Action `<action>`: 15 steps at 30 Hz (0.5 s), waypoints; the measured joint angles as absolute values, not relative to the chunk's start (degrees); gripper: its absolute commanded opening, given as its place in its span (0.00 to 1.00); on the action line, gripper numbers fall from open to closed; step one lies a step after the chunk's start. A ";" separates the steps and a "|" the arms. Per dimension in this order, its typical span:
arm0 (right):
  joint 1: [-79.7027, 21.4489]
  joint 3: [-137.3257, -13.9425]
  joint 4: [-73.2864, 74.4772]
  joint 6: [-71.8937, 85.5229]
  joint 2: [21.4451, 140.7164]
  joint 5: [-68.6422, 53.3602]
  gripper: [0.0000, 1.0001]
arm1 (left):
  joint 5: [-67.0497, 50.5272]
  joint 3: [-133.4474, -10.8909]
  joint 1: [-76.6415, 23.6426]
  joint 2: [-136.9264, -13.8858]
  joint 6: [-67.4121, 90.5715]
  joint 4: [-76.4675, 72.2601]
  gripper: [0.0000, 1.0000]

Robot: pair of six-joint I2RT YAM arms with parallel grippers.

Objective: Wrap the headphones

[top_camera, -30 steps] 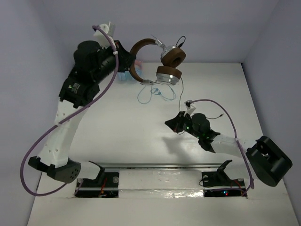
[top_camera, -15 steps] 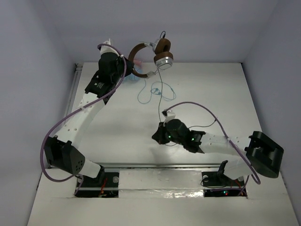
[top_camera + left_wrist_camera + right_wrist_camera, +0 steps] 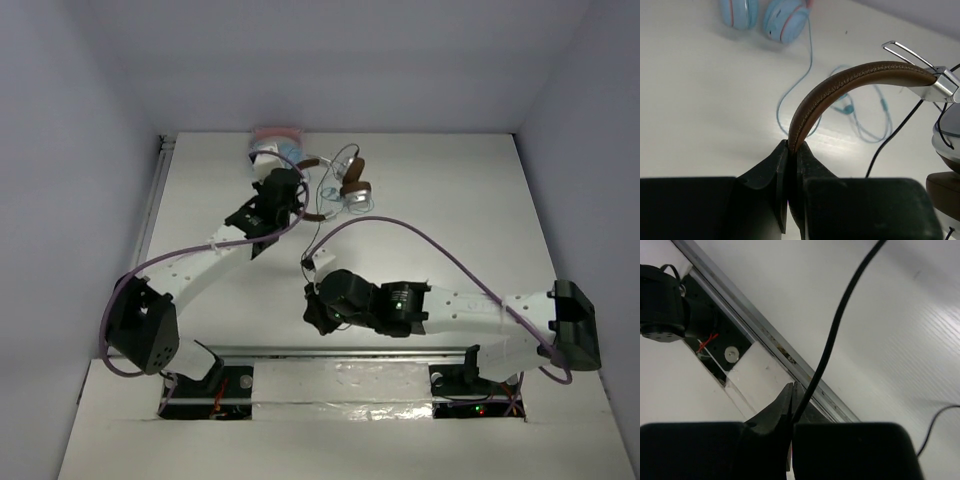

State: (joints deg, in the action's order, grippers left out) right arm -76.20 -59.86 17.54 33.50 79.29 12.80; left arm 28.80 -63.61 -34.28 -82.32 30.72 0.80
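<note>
The brown headphones (image 3: 345, 190) hang from my left gripper (image 3: 290, 198) at the back middle of the table, ear cups to its right. In the left wrist view my left gripper (image 3: 792, 148) is shut on the brown leather headband (image 3: 860, 75), and a silver and brown ear cup (image 3: 946, 165) shows at the right edge. The thin dark cable (image 3: 832, 345) runs down to my right gripper (image 3: 793, 389), which is shut on it. My right gripper (image 3: 318, 312) is held up above the table's front middle.
The pink-and-light-blue headphones (image 3: 275, 146) lie at the back wall, and their blue cable (image 3: 807, 95) loops on the table under the headband. A metal rail (image 3: 785, 350) and the arm bases (image 3: 205, 380) run along the near edge.
My left arm has swung down and nearer, bringing the headphones from high up to low over the table. My right gripper has moved left and toward the near edge with the cable.
</note>
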 measured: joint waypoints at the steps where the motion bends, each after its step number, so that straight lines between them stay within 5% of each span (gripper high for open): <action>1: -76.20 -60.49 19.62 32.91 78.41 13.21 0.00 | 30.28 -62.19 -35.64 -82.32 30.24 0.67 0.00; 15: -75.22 -69.10 37.67 24.56 67.66 21.45 0.00 | 38.11 -47.51 -46.19 -75.00 25.30 2.37 0.00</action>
